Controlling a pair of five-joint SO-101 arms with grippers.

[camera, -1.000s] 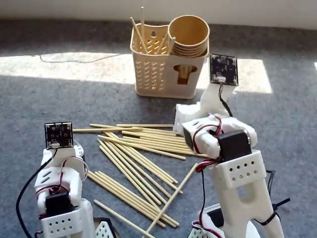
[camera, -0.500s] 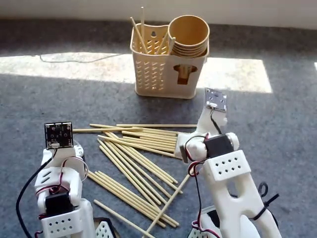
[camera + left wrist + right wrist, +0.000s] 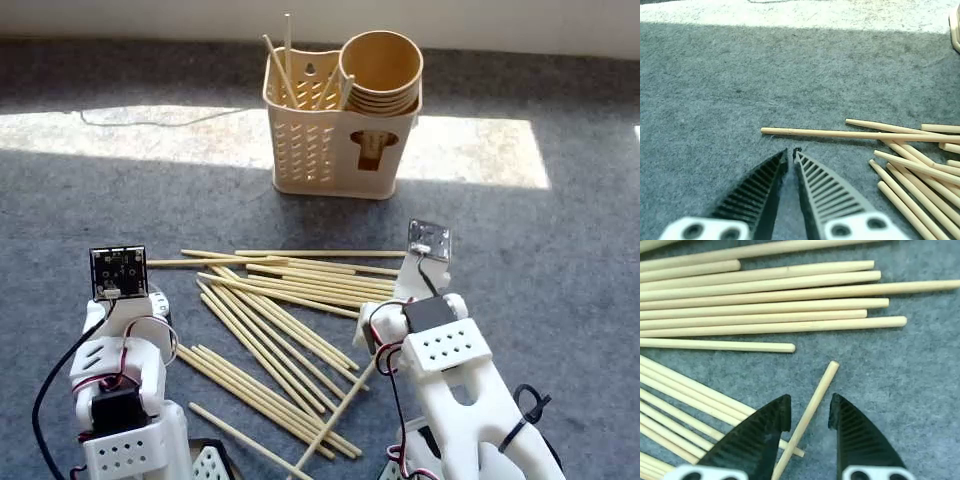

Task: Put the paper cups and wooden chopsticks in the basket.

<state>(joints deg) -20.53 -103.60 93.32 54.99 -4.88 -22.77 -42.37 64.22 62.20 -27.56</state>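
Surface: desk (image 3: 580, 260) covered in grey carpet, with a sunlit band across its far side.

Change: a second ago your right arm (image 3: 440, 345) stood high and far out, its wrist close by the basket. It has since drawn back towards you and dropped low over the near edge of the loose chopsticks. Judgement: the drop-off is done and this is the approach for the next pick. The left arm (image 3: 120, 370) has not moved.

Right tool (image 3: 809, 400): fingers spread, nothing pinched. One slanted chopstick (image 3: 822, 382) runs up between the jaws, its free end just past the tips. It is not yet gripped, and I cannot tell whether either finger touches it. In the high view this is the lone diagonal stick (image 3: 340, 405) at the near right of the heap.

Left tool (image 3: 791, 152): fingers pressed almost together on nothing, low over bare carpet. A single chopstick (image 3: 840, 134) lies crosswise just beyond its tips.

Farther out: the main heap of chopsticks (image 3: 280, 320) lies fanned between the two arms.

Farthest: the basket (image 3: 320, 150) stands upright, well apart from the heap. It holds the stacked paper cups (image 3: 380, 95) in one side and a few chopsticks (image 3: 287, 60) standing in the other. Most sticks remain to be moved.
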